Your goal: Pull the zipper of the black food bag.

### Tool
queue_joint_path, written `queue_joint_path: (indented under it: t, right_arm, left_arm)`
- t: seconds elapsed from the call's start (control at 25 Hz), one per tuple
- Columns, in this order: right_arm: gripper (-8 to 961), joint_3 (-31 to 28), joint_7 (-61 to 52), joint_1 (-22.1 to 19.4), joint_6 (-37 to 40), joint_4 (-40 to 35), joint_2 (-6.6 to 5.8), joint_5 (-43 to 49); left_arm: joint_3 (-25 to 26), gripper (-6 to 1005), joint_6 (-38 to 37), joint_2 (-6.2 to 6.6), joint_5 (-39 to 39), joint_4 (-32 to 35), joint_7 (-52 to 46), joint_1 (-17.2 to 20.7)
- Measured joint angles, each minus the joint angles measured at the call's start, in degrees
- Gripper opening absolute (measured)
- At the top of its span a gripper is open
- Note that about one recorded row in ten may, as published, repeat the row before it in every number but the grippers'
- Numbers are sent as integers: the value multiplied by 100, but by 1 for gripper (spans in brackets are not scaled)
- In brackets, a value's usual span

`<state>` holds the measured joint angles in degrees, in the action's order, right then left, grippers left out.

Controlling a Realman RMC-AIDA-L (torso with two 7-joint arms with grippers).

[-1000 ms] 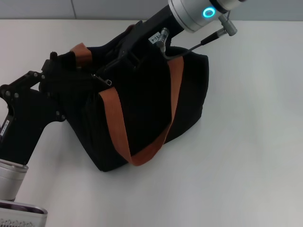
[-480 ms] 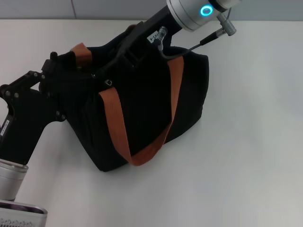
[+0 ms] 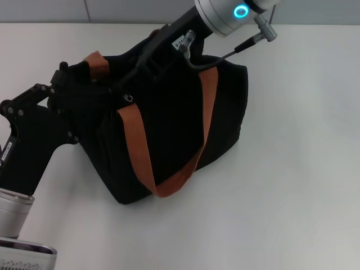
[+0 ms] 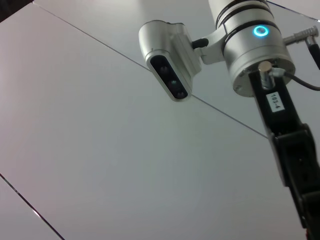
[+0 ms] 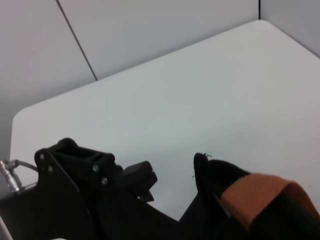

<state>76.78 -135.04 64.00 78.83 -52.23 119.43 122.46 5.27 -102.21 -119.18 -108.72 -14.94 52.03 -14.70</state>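
The black food bag (image 3: 169, 129) stands on the white table in the head view, with orange-brown straps (image 3: 138, 152) draped over its front. The zipper (image 3: 128, 99) shows as a small silver pull tab on the bag's upper left face. My right gripper (image 3: 121, 89) reaches down from the top along the bag's top, and its tip sits just above the tab. My left gripper (image 3: 76, 93) is clamped on the bag's left end. In the right wrist view the bag's corner (image 5: 210, 175) and one strap (image 5: 260, 192) show.
White table (image 3: 292, 169) spreads to the right and front of the bag. A grey wall runs along the back edge. The left wrist view shows my right arm's silver wrist (image 4: 255, 45), its camera housing (image 4: 167, 55), its black gripper and wall panels.
My right arm has shifted slightly up and to the left along the bag's top. The silver pull tab has stayed almost in place. The left arm and the bag have not moved.
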Motion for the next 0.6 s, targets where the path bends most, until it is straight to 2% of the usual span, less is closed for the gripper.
queue_joint_path:
  t: [0.16, 0.6]
  right_arm:
    - [678, 228, -6, 18, -148, 57, 15, 115]
    - [674, 341, 22, 28, -211, 90, 33, 8]
  left_arm:
    - [0, 100, -1, 0, 0, 0, 0, -6]
    - [0, 102, -6, 0, 0, 0, 0, 27]
